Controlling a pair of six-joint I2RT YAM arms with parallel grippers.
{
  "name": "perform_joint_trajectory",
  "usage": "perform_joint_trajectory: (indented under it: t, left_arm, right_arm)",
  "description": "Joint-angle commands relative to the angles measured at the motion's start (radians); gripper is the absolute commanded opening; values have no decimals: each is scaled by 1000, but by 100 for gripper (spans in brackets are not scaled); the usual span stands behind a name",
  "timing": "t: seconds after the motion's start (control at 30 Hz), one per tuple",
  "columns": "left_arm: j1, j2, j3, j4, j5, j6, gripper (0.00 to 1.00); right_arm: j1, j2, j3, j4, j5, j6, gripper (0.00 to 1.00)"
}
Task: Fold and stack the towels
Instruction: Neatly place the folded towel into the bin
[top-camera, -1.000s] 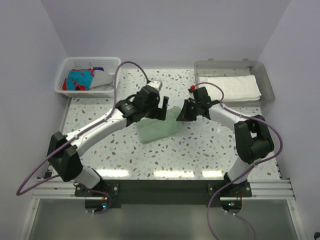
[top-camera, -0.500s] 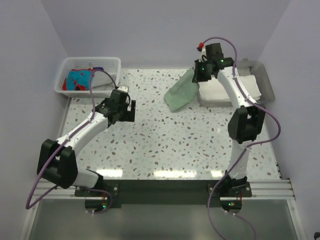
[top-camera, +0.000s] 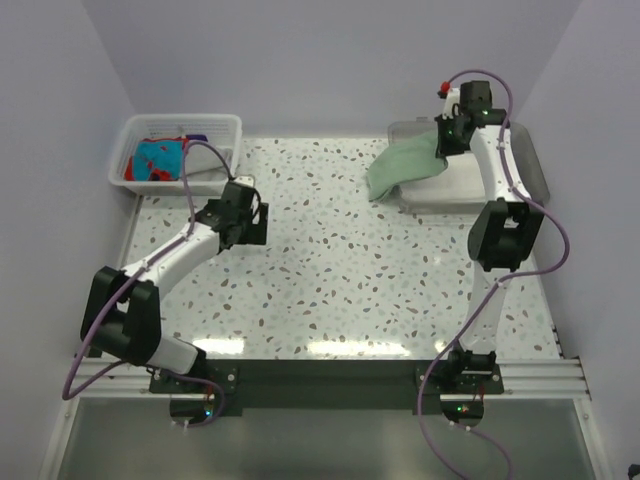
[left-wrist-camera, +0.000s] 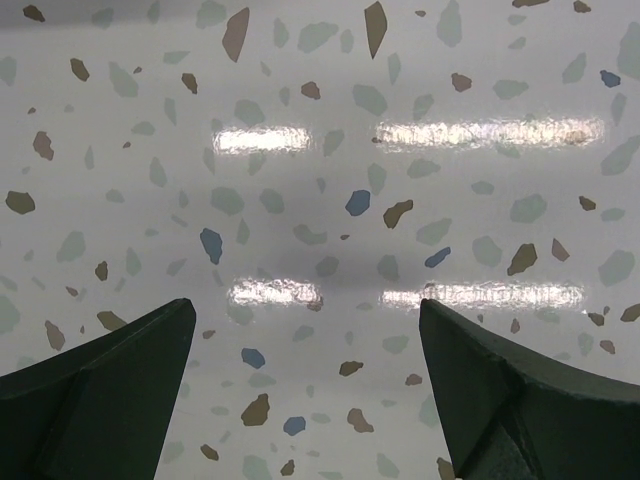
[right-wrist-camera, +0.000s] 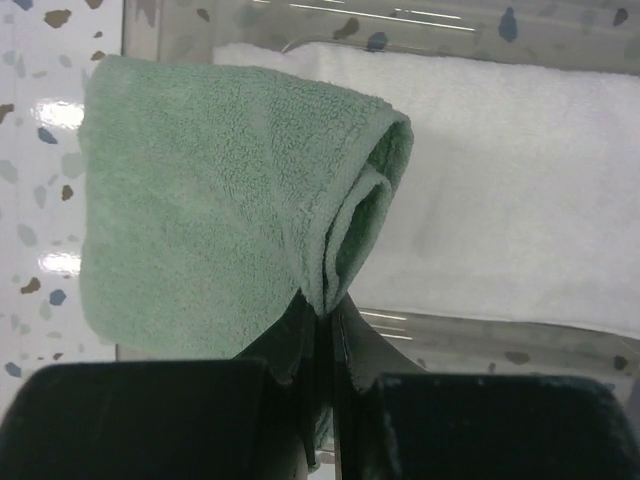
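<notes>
My right gripper (top-camera: 447, 140) (right-wrist-camera: 328, 305) is shut on the folded pale mint green towel (top-camera: 402, 166) (right-wrist-camera: 215, 195), holding it in the air over the left part of the clear grey tray (top-camera: 532, 160). The towel hangs down to the left of the gripper. A folded white towel (top-camera: 468, 180) (right-wrist-camera: 500, 180) lies in the tray beneath it. More towels, a turquoise-and-red patterned one (top-camera: 158, 160) among them, lie in the white basket (top-camera: 222, 125) at the back left. My left gripper (top-camera: 247, 224) (left-wrist-camera: 305, 320) is open and empty just above the speckled table, left of centre.
The tray's near wall (right-wrist-camera: 480, 345) stands just below the hanging towel. Purple-white walls close in the table on the left, back and right. Both arms' cables loop above them.
My right gripper has carried the mint green towel from the table's middle up and right to over the tray. The left arm has drawn back to the left, open.
</notes>
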Motion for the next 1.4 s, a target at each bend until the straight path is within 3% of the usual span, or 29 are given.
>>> perform_joint_trajectory:
  t: [0.0,0.27,0.73,1.1,1.23,1.37]
  left_arm:
    - [10,23,-13,49,-44,14,100]
    - [8,77,-10,51,-45,17,100]
    - [10,119,-7,55,-41,22,100]
    - [10,126,-4,55,-31,25,100]
    - [10,127,-2,55,-24,25,100]
    - [10,127,-2,57,-21,26,100]
  right_arm:
    - [-35,4,30,39,45,-144,0]
    - [-119,17,-1,102,50,-149,0]
    - [-162,78,14,153,96,-202,0]
    - [-170,98,-113,289,321,-149,0]
    - [-173,138,-93,306,398,-149,6]
    - [-175,164,-82,338,464,-130,49]
